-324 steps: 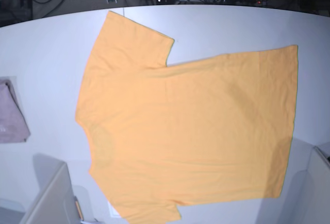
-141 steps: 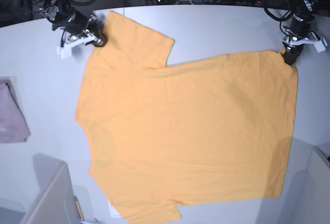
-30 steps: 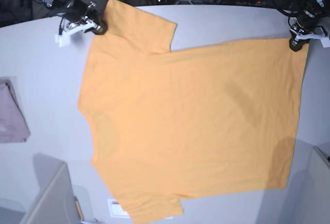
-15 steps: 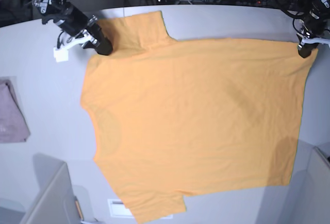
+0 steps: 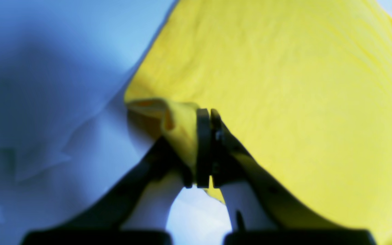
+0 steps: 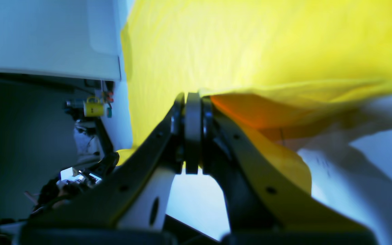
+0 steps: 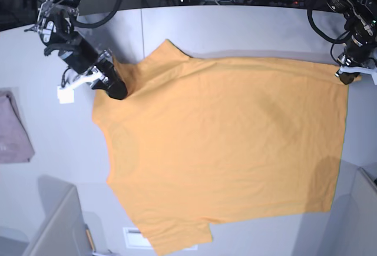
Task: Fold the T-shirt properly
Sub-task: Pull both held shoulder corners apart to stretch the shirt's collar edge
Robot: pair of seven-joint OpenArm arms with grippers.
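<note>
T-shirt (image 7: 224, 150) lies spread on the surface (image 7: 47, 209). Right pincer (image 7: 116, 89) pinches its ten-o'clock sleeve, left pincer (image 7: 344, 77) its two-o'clock hem corner. Advise carrying both edges level toward six o'clock.

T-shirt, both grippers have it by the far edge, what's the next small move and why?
Probably carry both pinched corners toward the near edge together. The right gripper and left gripper are shut on the T-shirt, whose far edge is lifted off the table while the rest lies flat.

Base looks down overhead; wrist views sit close, sharing the T-shirt (image 7: 224, 150).
</note>
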